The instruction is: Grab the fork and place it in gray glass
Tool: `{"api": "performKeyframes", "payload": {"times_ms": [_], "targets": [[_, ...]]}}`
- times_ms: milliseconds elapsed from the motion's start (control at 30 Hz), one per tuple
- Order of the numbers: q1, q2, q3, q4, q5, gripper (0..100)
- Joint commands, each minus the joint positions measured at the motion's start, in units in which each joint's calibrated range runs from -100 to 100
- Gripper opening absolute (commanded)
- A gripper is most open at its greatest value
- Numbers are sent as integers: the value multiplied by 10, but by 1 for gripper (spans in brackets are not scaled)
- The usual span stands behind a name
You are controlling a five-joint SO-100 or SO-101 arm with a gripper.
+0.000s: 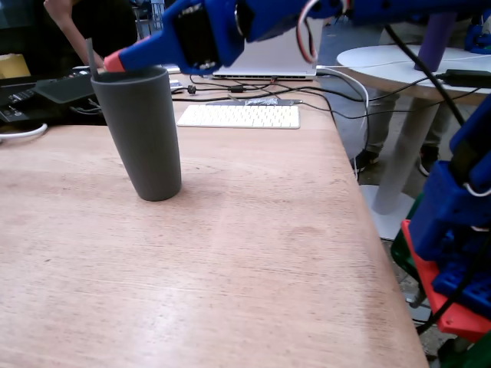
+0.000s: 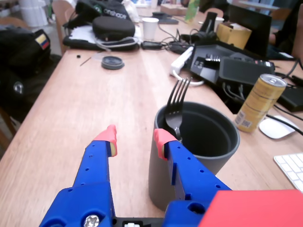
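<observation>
One item of the task, the small silver metal fork (image 2: 177, 105), stands tines-up inside the tall matte dark-gray tumbler (image 2: 199, 156), leaning on its near-left rim. The blue pincer with red tips (image 2: 136, 142) is released and empty; in the wrist view one tip sits just beside the tumbler's wall. Judgement: placement appears done, and the step in hand is withdrawal. Lift clear without brushing the rim, since the tumbler is tall and may tip. The wooden bench (image 1: 253, 253) offers open room in front, its edge well to the right in the fixed view.
</observation>
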Motion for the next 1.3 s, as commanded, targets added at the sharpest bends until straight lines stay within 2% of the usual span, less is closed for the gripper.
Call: {"api": "performKeyframes", "payload": {"times_ms": [0, 300, 433, 633, 733, 833, 1000, 1100, 1200, 1267], "targets": [[-4, -7, -3, 0, 1, 17], [-4, -13, -3, 0, 2, 17], [4, -96, 10, 8, -2, 17], [-6, -336, 166, 42, -1, 18], [-7, -365, 184, 43, 1, 18], [-33, -439, 290, 43, -4, 18], [-62, -637, 531, 51, -65, 18], [-94, -691, 568, 167, -69, 18], [-94, -727, 575, 322, -69, 18], [-94, -761, 598, 387, -69, 17]]}}
